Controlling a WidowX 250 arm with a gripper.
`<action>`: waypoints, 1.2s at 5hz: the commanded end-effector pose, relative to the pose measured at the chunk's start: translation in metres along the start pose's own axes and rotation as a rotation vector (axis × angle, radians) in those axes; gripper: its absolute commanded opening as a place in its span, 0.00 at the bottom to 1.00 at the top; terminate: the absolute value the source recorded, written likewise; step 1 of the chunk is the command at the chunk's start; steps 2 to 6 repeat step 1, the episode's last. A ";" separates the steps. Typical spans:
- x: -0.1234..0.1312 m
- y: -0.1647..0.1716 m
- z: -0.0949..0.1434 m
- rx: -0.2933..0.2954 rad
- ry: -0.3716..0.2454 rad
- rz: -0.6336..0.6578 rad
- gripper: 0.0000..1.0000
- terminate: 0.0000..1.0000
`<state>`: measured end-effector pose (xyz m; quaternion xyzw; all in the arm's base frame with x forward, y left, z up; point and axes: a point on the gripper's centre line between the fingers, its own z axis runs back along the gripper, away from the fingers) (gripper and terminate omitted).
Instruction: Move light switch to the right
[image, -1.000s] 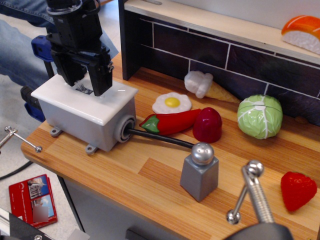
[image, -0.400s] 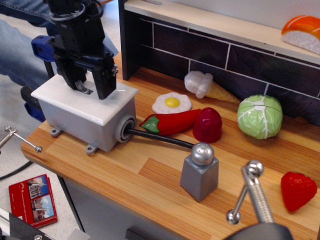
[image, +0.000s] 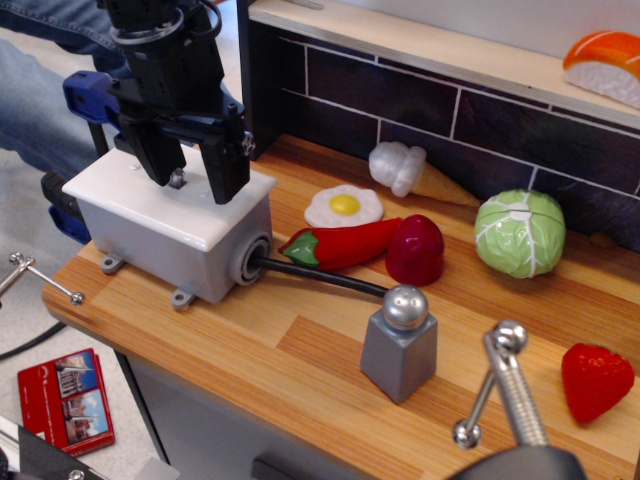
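Note:
The light switch (image: 177, 180) is a small silver toggle lever standing out of a white faceplate (image: 165, 198) on a grey box (image: 180, 250), with a black cable (image: 320, 278) running out of its right end. My black gripper (image: 192, 175) hangs right over the faceplate with its two fingers open. The lever shows between the fingers, close to the left one. The right finger (image: 228, 170) reaches down near the faceplate's right edge.
A blue clamp (image: 85, 95) holds the box at the left table edge. To the right lie a fried egg (image: 344, 206), red chili (image: 340, 243), red fruit (image: 415, 250), ice cream cone (image: 405, 170), cabbage (image: 519, 232), strawberry (image: 596, 380) and a grey block with ball top (image: 400, 342).
My gripper has moved right along the faceplate. The toggle lever, earlier leaning left under the fingers, now stands more upright and further right.

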<state>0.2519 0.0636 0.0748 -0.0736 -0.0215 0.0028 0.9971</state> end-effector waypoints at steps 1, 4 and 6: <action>0.002 -0.014 0.003 -0.062 -0.013 0.067 1.00 1.00; 0.002 -0.014 0.003 -0.062 -0.013 0.067 1.00 1.00; 0.002 -0.014 0.003 -0.062 -0.013 0.067 1.00 1.00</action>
